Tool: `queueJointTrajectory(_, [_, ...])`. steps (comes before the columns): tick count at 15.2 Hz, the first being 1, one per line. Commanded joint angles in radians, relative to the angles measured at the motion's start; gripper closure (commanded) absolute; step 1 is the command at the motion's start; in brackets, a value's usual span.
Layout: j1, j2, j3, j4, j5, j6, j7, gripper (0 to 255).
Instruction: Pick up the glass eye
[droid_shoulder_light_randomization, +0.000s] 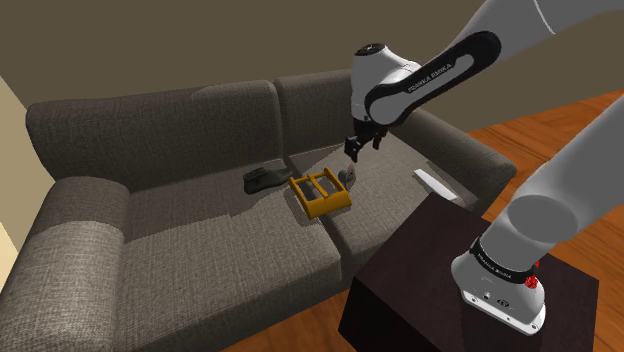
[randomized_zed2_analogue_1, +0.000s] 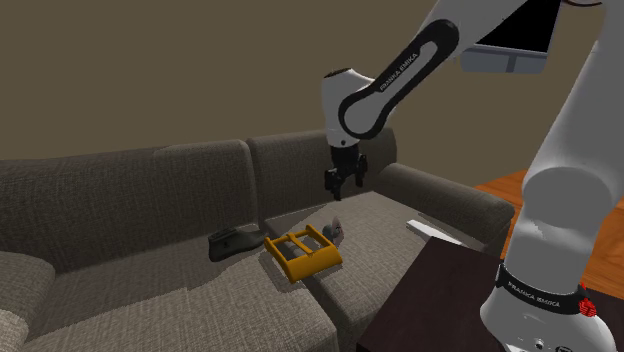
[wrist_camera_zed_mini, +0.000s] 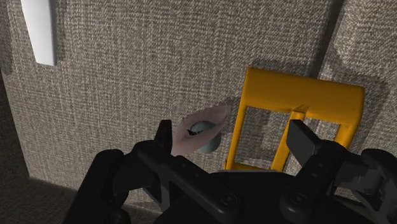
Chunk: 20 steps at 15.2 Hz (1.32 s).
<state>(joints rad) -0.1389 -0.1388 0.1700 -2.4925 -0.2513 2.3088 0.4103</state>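
Observation:
The glass eye (droid_shoulder_light_randomization: 350, 178) (randomized_zed2_analogue_1: 333, 231) is a small pinkish-grey lump with a pale blue ball. It lies on the grey sofa's seat cushion (droid_shoulder_light_randomization: 230, 240), against the side of a yellow frame. In the wrist view the eye (wrist_camera_zed_mini: 202, 130) sits just inside one black fingertip (wrist_camera_zed_mini: 164, 137), with nothing touching it. My gripper (droid_shoulder_light_randomization: 358, 150) (randomized_zed2_analogue_1: 343, 183) (wrist_camera_zed_mini: 234, 137) hangs open well above the eye, fingers pointing down, and holds nothing.
A yellow open frame (droid_shoulder_light_randomization: 320, 193) (randomized_zed2_analogue_1: 302, 251) (wrist_camera_zed_mini: 296, 111) lies beside the eye. A dark flat object (droid_shoulder_light_randomization: 263, 179) (randomized_zed2_analogue_1: 232, 243) rests near the backrest. A white flat slab (droid_shoulder_light_randomization: 437, 182) (wrist_camera_zed_mini: 39, 28) lies by the sofa's arm. The dark stand (droid_shoulder_light_randomization: 440, 270) fronts the sofa.

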Motion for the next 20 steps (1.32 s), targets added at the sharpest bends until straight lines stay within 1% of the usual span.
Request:
queueJointTrajectory(1, [-0.020,0.092,-0.002,0.027,-0.065,0.059,0.048,0])
queueJointTrajectory(6, [-0.034,0.296,-0.030,0.123,-0.226,0.142,0.179,0])
queueJointTrajectory(9, [-0.025,0.416,-0.064,0.197,-0.311,0.173,0.250,0])
queueJointTrajectory(12, [-0.010,0.533,-0.102,0.280,-0.379,0.196,0.307,0])
queueJointTrajectory(14, [0.000,0.610,-0.128,0.341,-0.414,0.207,0.338,0])
queueJointTrajectory(20, [0.013,0.674,-0.148,0.362,-0.446,0.247,0.375,0])
